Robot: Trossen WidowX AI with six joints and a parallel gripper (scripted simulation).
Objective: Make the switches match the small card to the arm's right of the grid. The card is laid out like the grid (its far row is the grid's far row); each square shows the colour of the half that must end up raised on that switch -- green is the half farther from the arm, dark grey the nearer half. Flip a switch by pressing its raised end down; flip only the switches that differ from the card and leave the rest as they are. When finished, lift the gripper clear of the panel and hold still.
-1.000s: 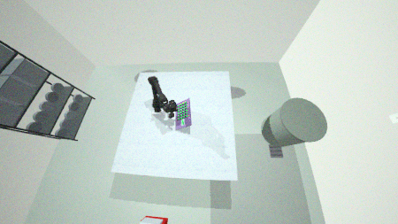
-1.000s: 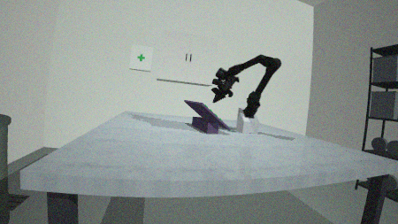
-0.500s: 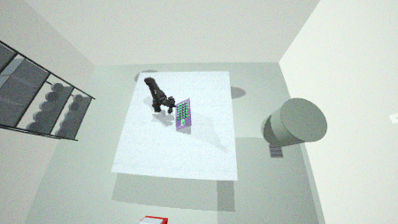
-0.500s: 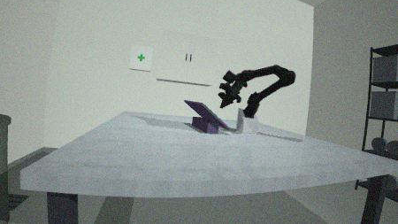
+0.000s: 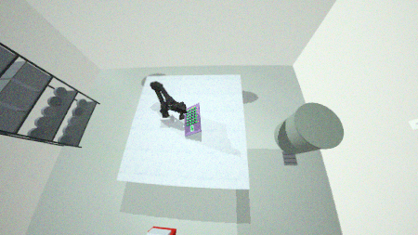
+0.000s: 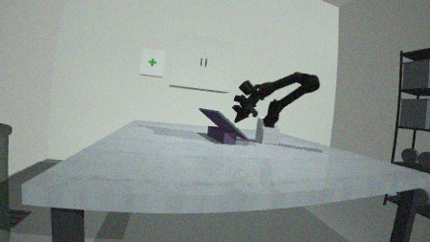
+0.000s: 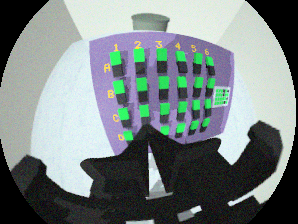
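Our claw (image 5: pixel 184 114) (image 6: pixel 236 120) (image 7: pixel 145 127) closed, near the panel's (image 5: pixel 193 128) (image 6: pixel 217 118) (image 7: pixel 102 90) row D edge, panel tilted on the surface (image 5: pixel 163 159) (image 6: pixel 201 178) (image 7: pixel 60 105), rising away from our arm (image 5: pixel 163 100) (image 6: pixel 287 79).

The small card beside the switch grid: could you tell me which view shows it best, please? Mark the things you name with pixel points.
The wrist view: the card's (image 7: pixel 222 97) coloured squares show there. From the top it is tiny; the exterior view doesn't show its face.
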